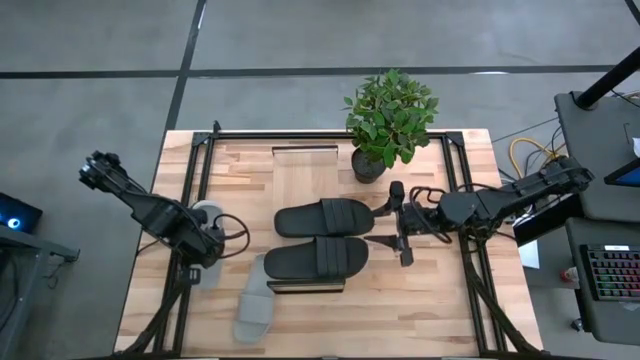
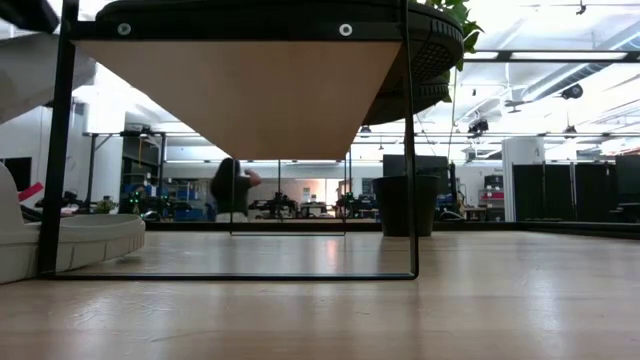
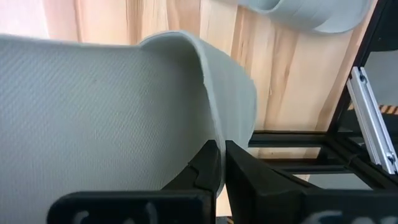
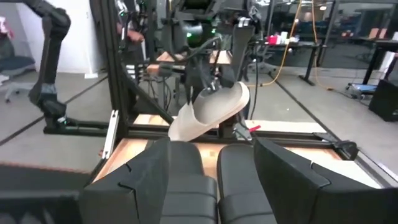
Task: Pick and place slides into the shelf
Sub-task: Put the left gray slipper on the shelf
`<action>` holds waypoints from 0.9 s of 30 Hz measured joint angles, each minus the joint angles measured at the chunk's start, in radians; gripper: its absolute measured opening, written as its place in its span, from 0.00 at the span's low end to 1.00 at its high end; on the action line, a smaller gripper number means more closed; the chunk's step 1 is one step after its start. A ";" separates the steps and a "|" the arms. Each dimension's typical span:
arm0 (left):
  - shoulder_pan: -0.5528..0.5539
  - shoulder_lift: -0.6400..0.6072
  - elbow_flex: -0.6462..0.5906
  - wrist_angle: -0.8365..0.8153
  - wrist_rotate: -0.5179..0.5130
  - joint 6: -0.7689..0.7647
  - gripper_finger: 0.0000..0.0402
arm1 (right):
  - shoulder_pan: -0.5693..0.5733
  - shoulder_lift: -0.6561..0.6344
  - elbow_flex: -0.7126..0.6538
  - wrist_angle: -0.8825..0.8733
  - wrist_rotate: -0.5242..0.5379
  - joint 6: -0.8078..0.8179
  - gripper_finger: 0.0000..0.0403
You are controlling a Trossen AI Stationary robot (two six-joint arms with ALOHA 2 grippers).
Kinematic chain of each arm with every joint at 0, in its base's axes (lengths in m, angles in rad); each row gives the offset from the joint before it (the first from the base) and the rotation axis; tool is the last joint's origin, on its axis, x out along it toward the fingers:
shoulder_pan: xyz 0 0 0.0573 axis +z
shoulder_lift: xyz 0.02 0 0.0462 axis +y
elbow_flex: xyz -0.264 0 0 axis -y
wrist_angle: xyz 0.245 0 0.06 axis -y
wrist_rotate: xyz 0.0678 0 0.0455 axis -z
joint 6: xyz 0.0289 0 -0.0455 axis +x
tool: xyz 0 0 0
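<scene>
Woven-textured pale grey rubber slide [image 3: 124, 112] sits pinched in the left gripper [image 3: 221, 163]; right gripper [image 1: 398, 222] partly open beside ribbed black slides [image 1: 322, 238].

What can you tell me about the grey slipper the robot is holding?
The pale grey slide looks like soft rubber with a finely textured surface. The left gripper is shut on its thin edge and holds it tilted above the table's left side. Its grey partner lies flat on the table nearby.

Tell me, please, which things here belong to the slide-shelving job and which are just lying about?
Job: black slides on the shelf; grey slide pinched by the left gripper; grey slide on the table; open right gripper.
Lying about: potted plant.
</scene>
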 joint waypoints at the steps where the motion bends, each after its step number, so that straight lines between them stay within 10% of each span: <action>1: 0.000 0.012 0.018 -0.004 -0.009 0.014 0.00 | -0.005 0.000 0.000 0.004 0.000 0.005 0.54; 16: 0.001 0.187 0.383 -0.034 -0.218 0.267 0.00 | -0.085 0.003 0.024 0.034 -0.008 0.191 0.56; 27: 0.001 0.244 0.522 -0.035 -0.278 0.379 0.00 | -0.087 0.155 0.286 -0.158 -0.011 0.189 0.72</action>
